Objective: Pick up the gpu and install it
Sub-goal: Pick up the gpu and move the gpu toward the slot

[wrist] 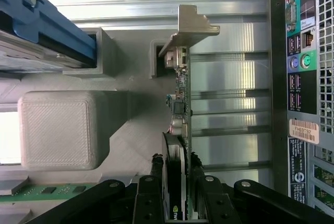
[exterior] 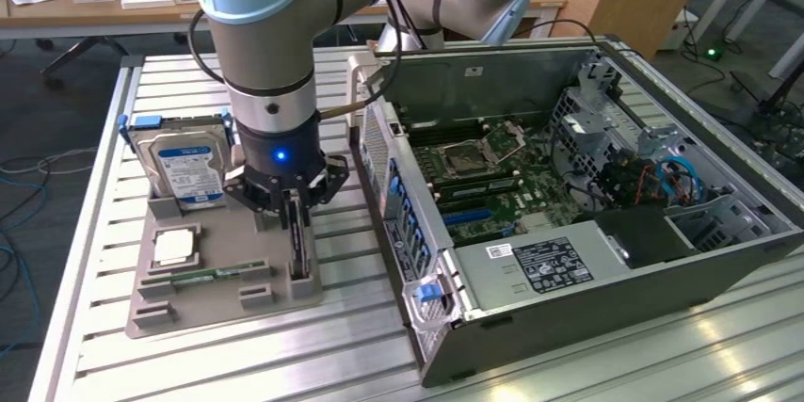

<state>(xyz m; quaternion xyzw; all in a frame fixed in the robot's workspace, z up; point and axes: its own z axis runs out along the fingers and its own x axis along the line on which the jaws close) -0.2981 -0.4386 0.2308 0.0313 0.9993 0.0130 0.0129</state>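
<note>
Around the gripper (exterior: 297, 218), office room: wooden desk (exterior: 88, 14) and loose floor cables, cropped at the edges. Underneath, slatted aluminium table (exterior: 188, 91). Beside the gripper, toward the exterior view's right, open computer case (exterior: 590, 185), motherboard exposed. Above, grey and blue arm (exterior: 270, 63), top cut off. Directly below, grey holder tray (exterior: 214, 303). To the exterior view's left, upright hard drive (exterior: 188, 171), one edge hidden by the arm. Closed narrowly on the gpu (wrist: 181, 98), fingers (wrist: 148, 198) against both faces. Card on edge over its tray slot, seating hard to judge, silver bracket (wrist: 189, 25) at the far end. Near the fingertips, processor chip (exterior: 173, 249), flat, and memory stick (exterior: 207, 275), on edge.
</note>
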